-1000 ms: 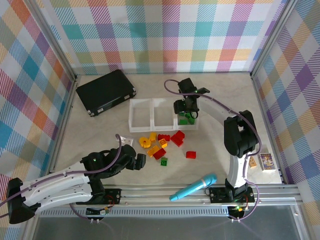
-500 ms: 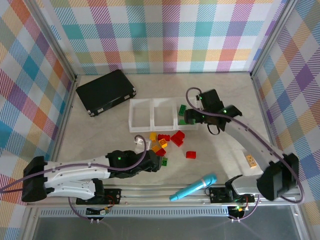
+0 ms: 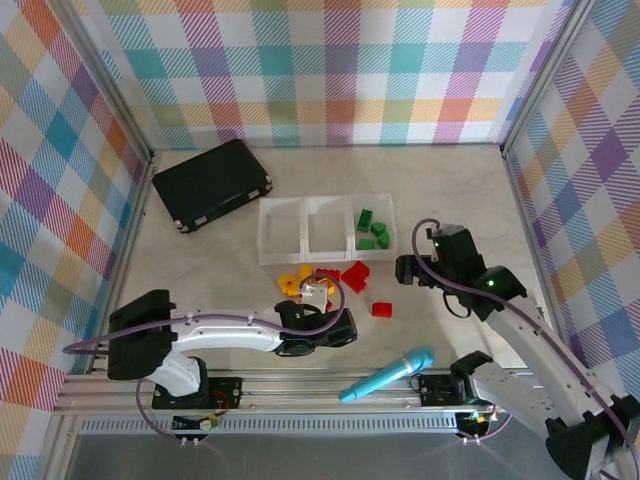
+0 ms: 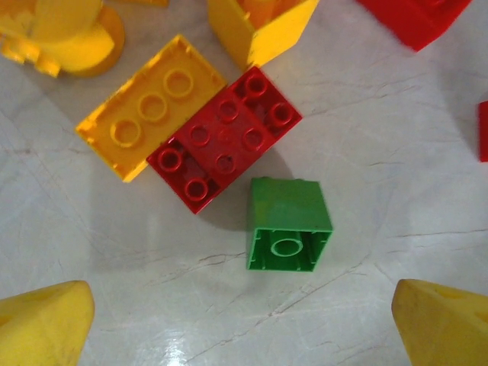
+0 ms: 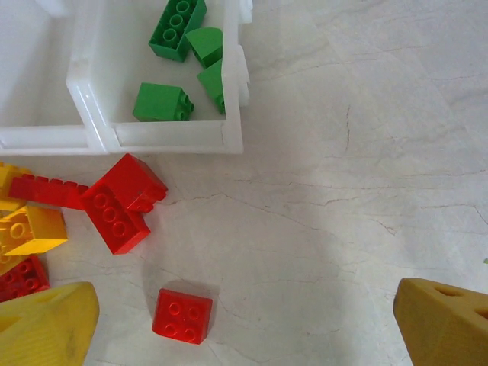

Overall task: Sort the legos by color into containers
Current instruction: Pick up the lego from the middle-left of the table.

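Yellow lego (image 4: 259, 30) half beyond top edge; red lego (image 4: 415, 19) likewise

A pale, marble-veined table (image 3: 450, 190) is enclosed at its back, left and right by walls (image 3: 330, 70) hung with pastel plaid cloth. Aluminium posts (image 3: 117, 100) are set at the table's far corners, and an aluminium rail (image 3: 290, 382) is run along its near edge. The tabletop is evenly lit.

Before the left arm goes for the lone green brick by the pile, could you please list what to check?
1. Left claw open and empty: ok.
2. Green brick roughly centred ahead of it: ok.
3. Gap from the red brick at its corner: cannot tell, very tight.
4. Green tray holds only green pieces, with room to spare: ok.
5. Right claw open, off the tray: ok.
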Motion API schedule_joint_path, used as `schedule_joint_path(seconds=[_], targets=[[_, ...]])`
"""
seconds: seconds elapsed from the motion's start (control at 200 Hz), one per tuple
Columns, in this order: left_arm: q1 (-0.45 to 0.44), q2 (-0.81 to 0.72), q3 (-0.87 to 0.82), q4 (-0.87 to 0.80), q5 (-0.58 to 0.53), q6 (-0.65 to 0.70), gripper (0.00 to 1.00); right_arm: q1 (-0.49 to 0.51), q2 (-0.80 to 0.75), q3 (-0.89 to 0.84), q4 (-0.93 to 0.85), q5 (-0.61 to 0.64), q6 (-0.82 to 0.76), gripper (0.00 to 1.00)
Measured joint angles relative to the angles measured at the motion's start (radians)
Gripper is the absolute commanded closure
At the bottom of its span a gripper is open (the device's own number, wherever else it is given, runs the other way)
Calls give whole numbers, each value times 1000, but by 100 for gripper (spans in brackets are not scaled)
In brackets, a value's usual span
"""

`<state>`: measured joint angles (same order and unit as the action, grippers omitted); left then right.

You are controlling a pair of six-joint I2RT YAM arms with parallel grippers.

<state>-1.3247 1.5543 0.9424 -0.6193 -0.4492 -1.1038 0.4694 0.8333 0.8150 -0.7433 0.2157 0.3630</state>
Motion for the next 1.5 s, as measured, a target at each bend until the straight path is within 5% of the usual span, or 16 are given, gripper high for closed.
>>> schedule_joint_path(seconds=[0.21,0.735,1.5], targets=[[6,64,47,1,48,-6,13,0,-32,-10,0,0,19,1],[110,173,119,21,170,19,22,0,-89,-19,-12,18,28,1],[139,278,190,-36,221,100,63,0,-147,-19,-70,38,48,1]])
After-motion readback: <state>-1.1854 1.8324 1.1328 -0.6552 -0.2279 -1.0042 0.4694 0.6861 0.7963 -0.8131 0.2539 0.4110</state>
